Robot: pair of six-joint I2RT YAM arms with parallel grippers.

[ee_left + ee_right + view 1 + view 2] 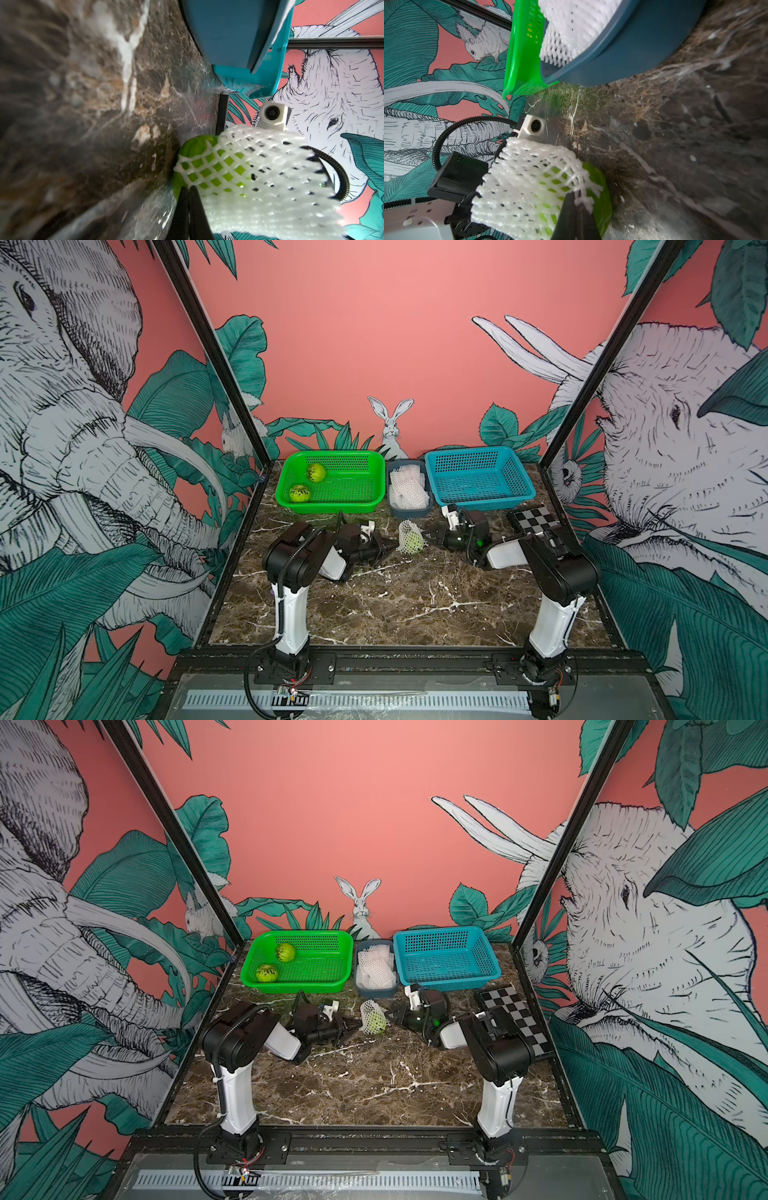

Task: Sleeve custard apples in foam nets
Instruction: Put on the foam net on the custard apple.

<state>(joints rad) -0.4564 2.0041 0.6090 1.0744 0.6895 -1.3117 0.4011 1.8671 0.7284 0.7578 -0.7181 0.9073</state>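
Note:
A custard apple (414,546) stands on the marble table between my two grippers, mostly covered by a white foam net (408,532) that rises above it. Bare green skin (192,145) shows at the table end. My left gripper (394,549) is shut, its tips pinched on the net's rim (207,162) low on the fruit's left. My right gripper (427,536) is shut on the opposite rim, and net strands (584,200) stick out at its tips. Two bare custard apples (316,472) (299,493) lie in the green basket (332,507). Spare foam nets (409,487) fill a small dark tub.
The dark tub (410,512) stands between the green basket and a blue basket (486,502) with nothing in it, all along the back wall. A checkerboard plate (536,518) lies at the right. Black frame posts rise at both back corners. Open marble lies in front of the arms.

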